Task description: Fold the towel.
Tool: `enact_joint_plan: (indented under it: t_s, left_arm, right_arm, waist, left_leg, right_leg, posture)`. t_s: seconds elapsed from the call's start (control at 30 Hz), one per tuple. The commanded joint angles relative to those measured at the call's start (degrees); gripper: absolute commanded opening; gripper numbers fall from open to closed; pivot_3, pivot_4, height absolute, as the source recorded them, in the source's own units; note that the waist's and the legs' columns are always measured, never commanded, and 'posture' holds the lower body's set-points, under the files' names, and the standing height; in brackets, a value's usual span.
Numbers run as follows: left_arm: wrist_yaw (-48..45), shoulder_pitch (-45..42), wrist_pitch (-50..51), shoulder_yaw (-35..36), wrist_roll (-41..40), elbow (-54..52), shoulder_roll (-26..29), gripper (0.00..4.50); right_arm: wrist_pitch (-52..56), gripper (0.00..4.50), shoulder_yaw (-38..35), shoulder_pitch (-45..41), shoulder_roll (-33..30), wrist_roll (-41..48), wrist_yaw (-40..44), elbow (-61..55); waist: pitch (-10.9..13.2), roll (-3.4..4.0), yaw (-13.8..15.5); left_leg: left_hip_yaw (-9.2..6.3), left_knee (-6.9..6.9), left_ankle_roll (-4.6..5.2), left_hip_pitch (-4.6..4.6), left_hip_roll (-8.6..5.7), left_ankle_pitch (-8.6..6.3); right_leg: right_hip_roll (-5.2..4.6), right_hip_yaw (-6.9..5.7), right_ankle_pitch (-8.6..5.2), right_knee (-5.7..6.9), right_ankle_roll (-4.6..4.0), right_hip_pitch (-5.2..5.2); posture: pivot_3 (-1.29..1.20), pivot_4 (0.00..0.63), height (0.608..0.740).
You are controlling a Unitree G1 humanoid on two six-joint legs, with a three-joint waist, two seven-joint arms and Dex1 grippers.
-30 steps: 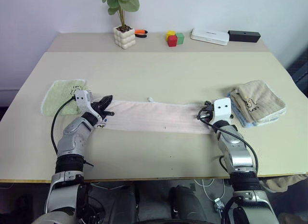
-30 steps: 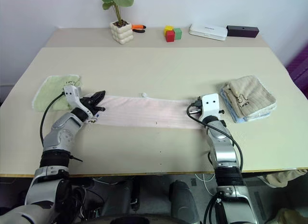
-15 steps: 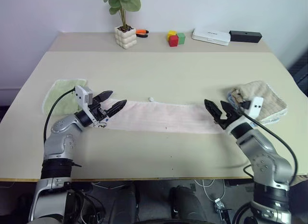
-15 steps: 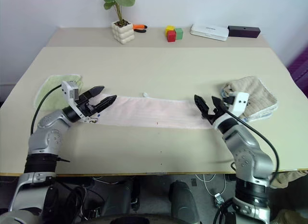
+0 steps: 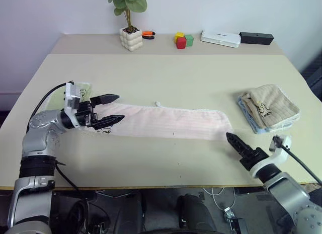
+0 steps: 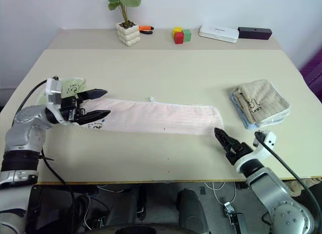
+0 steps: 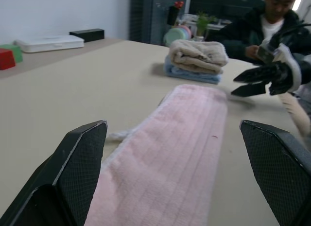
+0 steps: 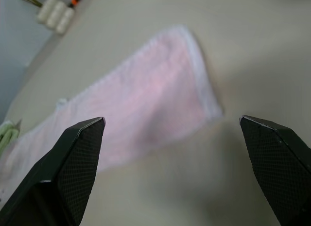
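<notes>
Our pale pink terry towel (image 5: 166,122) lies as a long flat strip across the frame's middle on the beige table (image 5: 176,78). Our left gripper (image 5: 106,109) hovers spread and empty over its left end; the right gripper (image 5: 237,144), also spread and empty, sits lower right, just off the towel's right end. For a clean next fold, we should pinch both corners of one end squarely and carry them evenly onto the other.

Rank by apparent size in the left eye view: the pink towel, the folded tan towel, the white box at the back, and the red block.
1. Pink towel, by far the largest.
2. Folded tan towel.
3. White box, though it sits farther back, so it looks smaller than it is.
4. Red block, the smallest.
</notes>
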Motion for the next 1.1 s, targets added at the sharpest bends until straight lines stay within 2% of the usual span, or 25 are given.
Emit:
enact_joint_plan:
  t_s: [0.03, 0.27, 0.53, 0.6, 0.67, 0.87, 0.93, 1.1]
  left_arm:
    - [-1.65, -0.99, 0.45, 0.66, -0.95, -0.64, 0.74, 4.48]
    - [-2.67, 3.04, 3.91, 0.56, -2.07, -8.44, 2.59, 4.48]
    - [0.44, 6.44, 3.41, 2.65, -2.19, -10.63, 2.55, 4.48]
    - [1.3, 7.34, 3.38, 2.77, -2.38, -11.79, 2.33, 4.5]
    - [1.93, 8.0, 3.41, 2.86, -2.57, -12.54, 2.26, 4.5]
    - [3.32, 8.74, 3.09, 3.31, -2.55, -13.32, 2.14, 4.5]
    - [3.57, 8.74, 2.98, 3.39, -2.59, -13.36, 2.08, 4.5]
    - [3.82, 8.22, 2.46, 3.44, -2.3, -11.96, 1.98, 4.5]
  right_arm:
    - [-1.04, 4.5, 0.45, 0.18, -0.51, 2.82, -3.64, -1.54]
    - [-2.49, 4.5, 2.64, -2.2, 0.62, 8.26, -8.78, 2.73]
    - [-4.76, 4.5, 6.1, -8.34, 0.86, 6.56, -9.36, 8.6]
    - [-5.32, 3.97, 6.42, -10.04, 1.04, 6.29, -9.99, 10.48]
    - [-5.54, 3.24, 6.98, -11.1, 0.83, 5.69, -9.69, 11.52]
    - [-6.18, 0.07, 8.29, -13.73, -0.43, 2.85, -8.39, 12.93]
    - [-6.36, 0.02, 8.12, -14.08, -0.64, 2.37, -8.04, 12.97]
    - [-7.42, 0.02, 10.05, -15.21, -13.72, -10.62, 2.7, 12.27]
  waist:
    - [0.0, 0.0, 0.07]
    - [-0.02, -0.03, -0.27]
    - [-0.12, -0.19, -1.49]
    - [-0.12, -0.19, -1.44]
    - [-0.12, -0.18, -1.29]
    - [-0.15, -0.22, -1.11]
    - [-0.15, -0.22, -0.97]
    - [-0.12, -0.17, -0.98]
  left_leg:
    - [-0.01, 0.0, 0.0, 0.0, 0.0, 0.0]
    - [-0.02, -0.01, 0.08, 0.04, 0.01, -0.05]
    - [-0.1, -0.03, 0.12, 0.17, 0.03, -0.07]
    - [-0.09, -0.04, 0.12, 0.18, 0.04, -0.08]
    - [-0.08, -0.05, 0.12, 0.17, 0.04, -0.08]
    - [-0.06, -0.06, 0.13, 0.17, 0.03, -0.08]
    - [-0.07, -0.05, 0.14, 0.18, 0.03, -0.09]
    - [-0.01, -0.03, 0.21, 0.15, -0.04, -0.13]
  right_leg:
    - [0.0, 0.0, 0.0, -0.01, 0.0, 0.01]
    - [0.0, -0.01, 0.0, -0.12, 0.0, 0.12]
    - [0.01, -0.06, -0.07, -0.25, -0.13, 0.31]
    - [0.01, -0.06, -0.06, -0.26, -0.11, 0.31]
    - [0.0, -0.06, -0.04, -0.26, -0.08, 0.3]
    - [-0.01, -0.06, 0.0, -0.34, -0.02, 0.34]
    - [-0.02, -0.06, -0.02, -0.38, -0.05, 0.38]
    - [-0.08, -0.04, -0.06, -0.47, -0.13, 0.38]
  posture:
    - [0.0, 0.15, 0.735]
    - [0.0, 0.15, 0.735]
    - [0.0, 0.15, 0.735]
    - [0.0, 0.15, 0.735]
    - [0.0, 0.15, 0.735]
    - [0.0, 0.15, 0.735]
    - [0.0, 0.15, 0.735]
    - [0.0, 0.15, 0.735]
